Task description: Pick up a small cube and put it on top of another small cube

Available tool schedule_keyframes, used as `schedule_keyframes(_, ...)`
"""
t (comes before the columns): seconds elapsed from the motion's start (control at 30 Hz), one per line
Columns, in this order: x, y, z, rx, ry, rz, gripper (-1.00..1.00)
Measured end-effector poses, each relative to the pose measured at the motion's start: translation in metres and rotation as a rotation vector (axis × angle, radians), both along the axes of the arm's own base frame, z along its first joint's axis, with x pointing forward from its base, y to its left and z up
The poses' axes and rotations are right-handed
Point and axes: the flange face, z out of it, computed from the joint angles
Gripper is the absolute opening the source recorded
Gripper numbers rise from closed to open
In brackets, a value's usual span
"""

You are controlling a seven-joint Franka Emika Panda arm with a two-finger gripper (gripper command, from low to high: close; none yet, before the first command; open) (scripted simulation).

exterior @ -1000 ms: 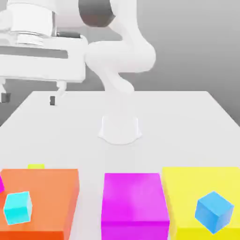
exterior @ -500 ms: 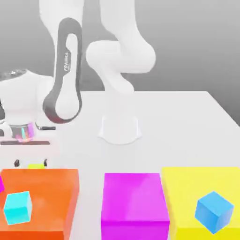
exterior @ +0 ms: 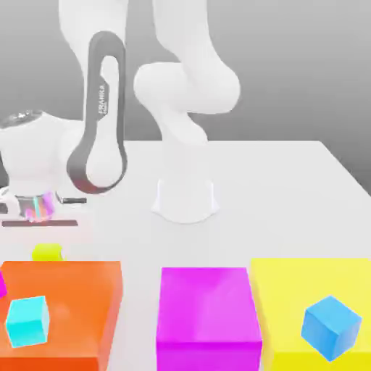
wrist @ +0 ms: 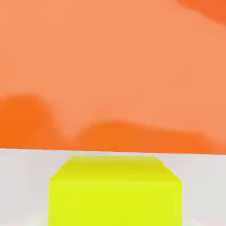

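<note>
The small cube (exterior: 47, 252), tiny and bright yellow, sits just behind the back edge of the big orange block (exterior: 61, 308) at the exterior view's left. My gripper (exterior: 46, 243) hangs straight over it from the white hand (exterior: 32, 206) and is shut on it. In the hand view the small cube (wrist: 114, 190) fills the near field, with the orange block (wrist: 110, 79) right behind it. A small cyan cube (exterior: 27, 320) rests on top of the orange block.
A large magenta block (exterior: 209, 315) stands in the middle front and a large yellow block (exterior: 290, 297) at the exterior view's right, with a blue cube (exterior: 331, 327) on it. The arm's white base (exterior: 185, 199) stands mid-table. A magenta sliver (exterior: 2, 284) shows at the left edge.
The hand came down from high at the back left to the small cube. The fingers closed on it, and the cube has shifted slightly left and up.
</note>
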Motion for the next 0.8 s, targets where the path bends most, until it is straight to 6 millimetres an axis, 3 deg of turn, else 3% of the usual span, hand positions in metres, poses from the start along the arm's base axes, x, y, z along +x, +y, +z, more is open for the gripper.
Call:
schedule_keyframes(0.07, 0.013, -0.021, 0.024, -0.039, -0.032, -0.015, -1.0)
schedule_keyframes(0.2, 0.069, -0.023, 0.057, -0.044, -0.043, -0.069, -1.0)
schedule_keyframes(0.37, 0.141, -0.008, 0.101, -0.032, -0.044, -0.16, -1.0)
schedule_keyframes(0.5, 0.192, 0.02, 0.137, -0.019, -0.038, -0.229, -1.0)
schedule_keyframes(0.57, 0.202, 0.041, 0.125, 0.009, -0.006, -0.243, -1.0)
schedule_keyframes(0.67, 0.203, 0.046, 0.079, 0.019, 0.008, -0.253, -1.0)
schedule_keyframes(0.7, 0.203, 0.046, 0.068, 0.019, 0.009, -0.255, 1.0)
schedule_keyframes(0.8, 0.203, 0.046, 0.068, 0.019, 0.009, -0.255, 1.0)
